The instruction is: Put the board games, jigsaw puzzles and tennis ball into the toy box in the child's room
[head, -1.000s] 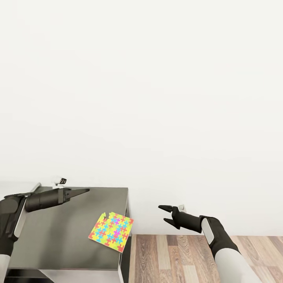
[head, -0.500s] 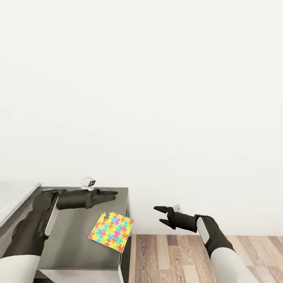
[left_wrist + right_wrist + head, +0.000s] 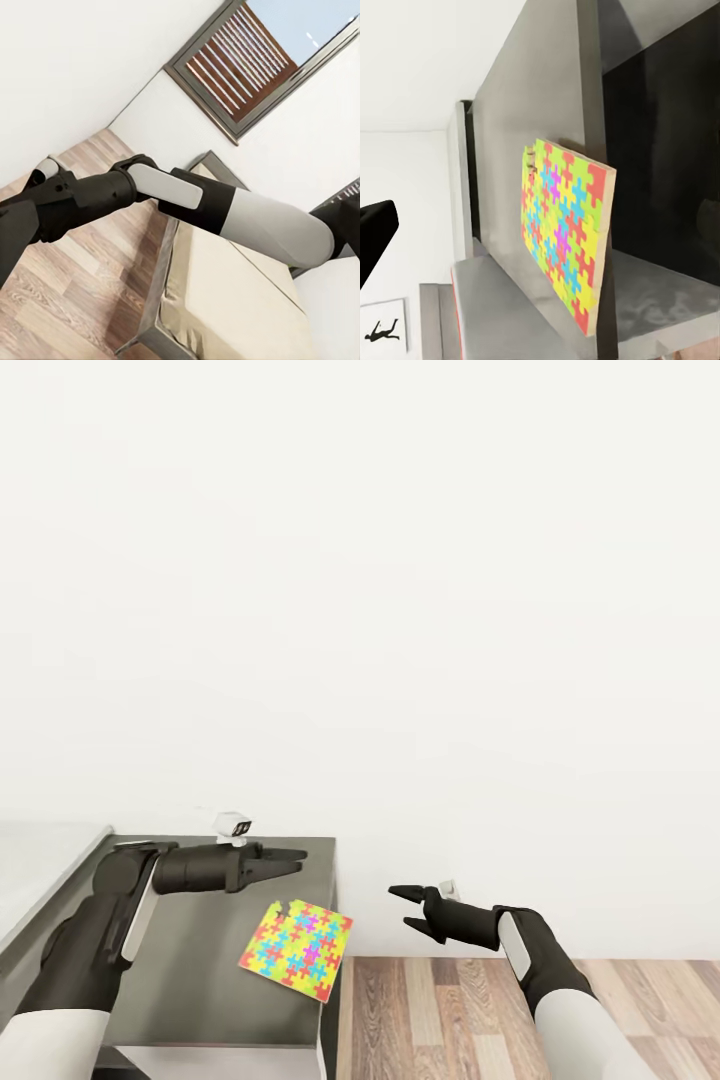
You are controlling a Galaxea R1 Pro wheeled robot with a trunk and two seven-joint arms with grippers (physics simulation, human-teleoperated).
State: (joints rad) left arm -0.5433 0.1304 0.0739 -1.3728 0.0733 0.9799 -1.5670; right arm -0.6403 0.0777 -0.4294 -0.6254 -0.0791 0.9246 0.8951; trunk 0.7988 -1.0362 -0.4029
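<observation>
One jigsaw puzzle (image 3: 296,950) lies flat at the corner of the dark grey counter (image 3: 190,980), its outer corner poking a little past the edge above the wood-plank floor (image 3: 480,1010). It is not yet in any toy box, and neither arm carries anything, so by my reckoning this piece of the job is still ahead. How the other toys stand I cannot say from here.

The left hand (image 3: 292,858) reaches out level over the back of the counter, fingers parted and gripping nothing. The puzzle sits just in front of and below it, close but not touched.

The right hand (image 3: 403,909) hangs off the counter's end, out over the floor, with its fingers parted and empty, pointing back toward the puzzle. The puzzle lies beside it, across the counter's edge, with a clear gap between them. From the right wrist the puzzle (image 3: 566,232) is plainly flat on the top, notched edge away from the camera. The bed (image 3: 240,315) shows in the left wrist view, bare.
</observation>
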